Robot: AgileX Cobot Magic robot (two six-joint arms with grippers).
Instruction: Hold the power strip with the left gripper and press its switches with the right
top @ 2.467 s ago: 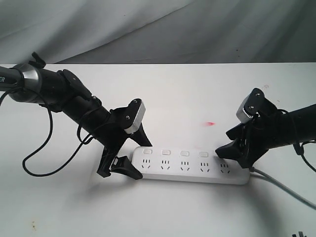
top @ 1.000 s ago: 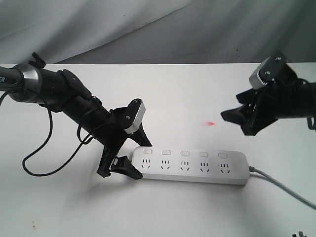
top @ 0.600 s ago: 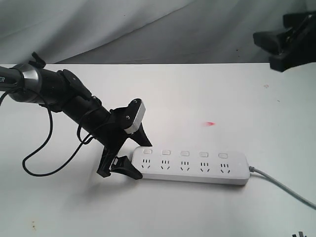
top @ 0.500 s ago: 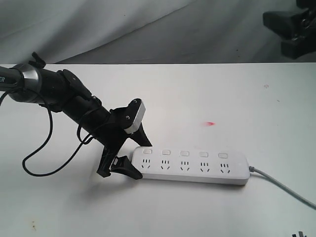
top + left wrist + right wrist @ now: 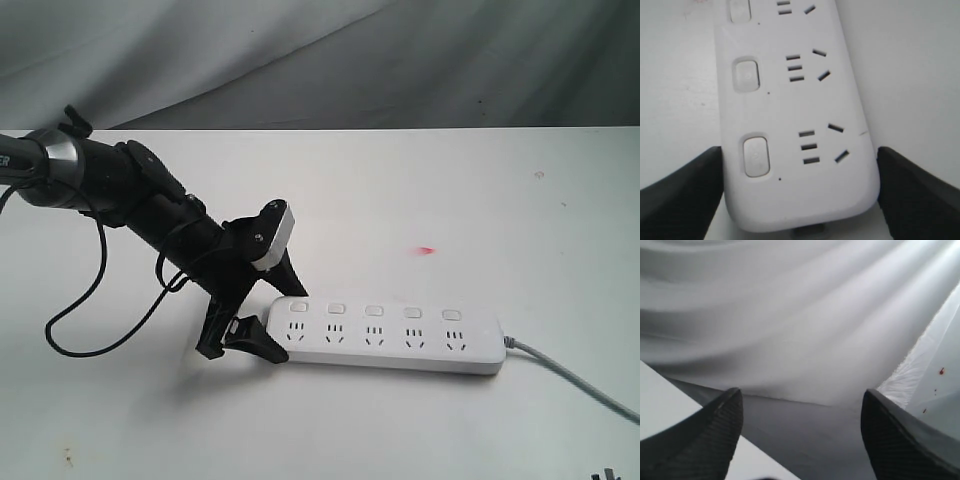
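The power strip (image 5: pixel 390 338) lies flat on the white table, its grey cord (image 5: pixel 570 375) running off to the right. Its row of switches (image 5: pixel 374 311) faces up along the far edge. My left gripper (image 5: pixel 283 322) is shut on the strip's left end, one finger on each long side. In the left wrist view the strip (image 5: pixel 795 100) fills the space between the black fingers (image 5: pixel 685 190), and the nearest switch (image 5: pixel 756 156) shows. The right gripper (image 5: pixel 800 410) is out of the exterior view. Its wrist view shows it open and empty, facing grey cloth.
A small red mark (image 5: pixel 427 249) sits on the table (image 5: pixel 420 190) beyond the strip. Grey cloth (image 5: pixel 320 60) hangs behind the table's far edge. The left arm's black cable (image 5: pixel 90 300) loops down to the tabletop. A dark object (image 5: pixel 605 475) pokes in at the bottom right corner.
The right gripper lifted off the strip's right end, rose up and to the right, and left the exterior view. The left gripper and the strip have not moved.
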